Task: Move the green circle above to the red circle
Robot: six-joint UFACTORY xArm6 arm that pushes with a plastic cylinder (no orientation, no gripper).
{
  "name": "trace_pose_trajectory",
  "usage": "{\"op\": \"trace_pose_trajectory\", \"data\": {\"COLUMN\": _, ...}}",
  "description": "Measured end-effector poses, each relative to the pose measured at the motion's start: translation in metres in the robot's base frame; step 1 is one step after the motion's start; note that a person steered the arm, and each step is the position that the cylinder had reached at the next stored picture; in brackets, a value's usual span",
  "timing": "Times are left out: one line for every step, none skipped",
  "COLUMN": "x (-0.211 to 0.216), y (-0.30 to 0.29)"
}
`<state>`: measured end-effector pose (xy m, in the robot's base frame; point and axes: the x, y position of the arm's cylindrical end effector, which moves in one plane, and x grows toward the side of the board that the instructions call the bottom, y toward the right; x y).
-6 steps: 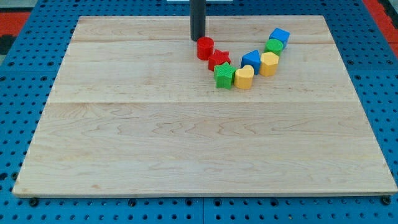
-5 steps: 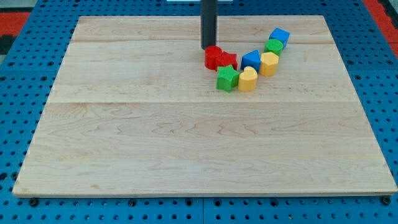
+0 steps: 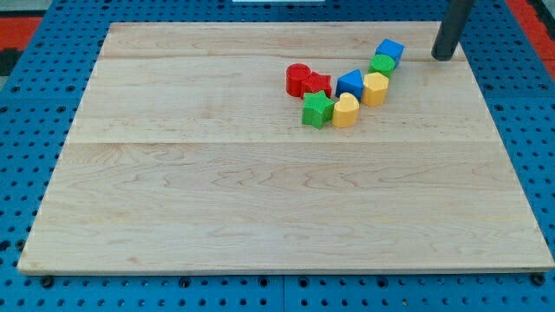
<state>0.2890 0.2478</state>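
The green circle [image 3: 382, 63] sits at the upper right of the wooden board, between a blue cube [image 3: 390, 50] above it and a yellow block [image 3: 375, 88] below it. The red circle [image 3: 297, 79] lies left of centre top, touching a red star [image 3: 316, 85] on its right. My tip [image 3: 443, 57] rests on the board at the view's upper right, well right of the green circle and the blue cube, touching no block.
A green star [image 3: 317, 109], a yellow heart [image 3: 345, 110] and a blue triangular block [image 3: 350, 83] lie in the same cluster. The wooden board [image 3: 173, 191] lies on a blue pegboard.
My tip pushed the red circle right and down against the red star, then swung far to the right, past the blue cube. The green star and yellow heart shifted slightly.
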Motion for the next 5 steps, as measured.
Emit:
{"op": "trace_pose_trajectory", "data": {"x": 0.019, "y": -0.060}}
{"op": "trace_pose_trajectory", "data": {"x": 0.017, "y": -0.134}}
{"op": "trace_pose_trajectory", "data": {"x": 0.011, "y": -0.185}}
{"op": "trace_pose_trajectory", "data": {"x": -0.006, "y": -0.187}}
{"op": "trace_pose_trajectory", "data": {"x": -0.011, "y": -0.130}}
